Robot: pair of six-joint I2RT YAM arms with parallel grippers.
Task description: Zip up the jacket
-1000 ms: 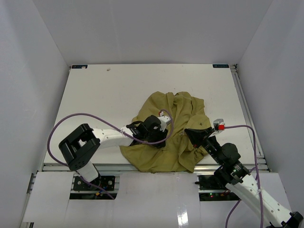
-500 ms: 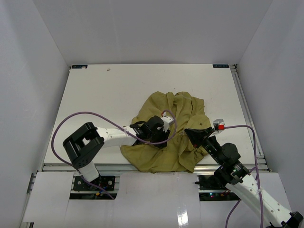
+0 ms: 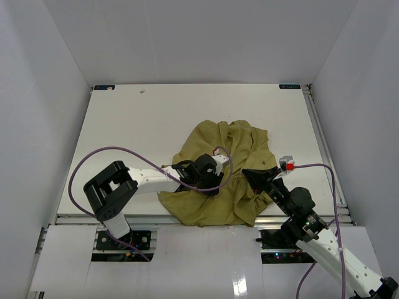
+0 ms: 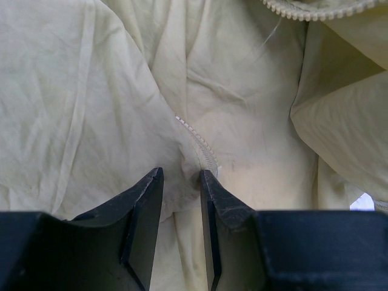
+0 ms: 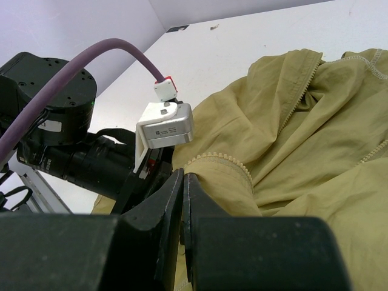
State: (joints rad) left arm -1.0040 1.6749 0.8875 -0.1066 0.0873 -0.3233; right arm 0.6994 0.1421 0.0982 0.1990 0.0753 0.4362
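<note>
Mustard-olive jacket (image 3: 240, 146) is just a crumpled heap on the counter (image 3: 137, 124), sitting right of the middle with its lower part reaching the near edge. Soft thin fabric, creases and folds everywhere. Not zipped: the pale zipper teeth (image 5: 298, 97) run along loose edges that sit apart, one edge curling over a raised fold.

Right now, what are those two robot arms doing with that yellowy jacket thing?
They are trying to zip up the jacket, which lies crumpled and open on the table. The left gripper has its jaws partly apart around a fold by the zipper teeth; I cannot tell whether it is pinching the fold. The right gripper is shut and seems to pinch another zipper edge. The two zipper sides are not joined yet.
</note>
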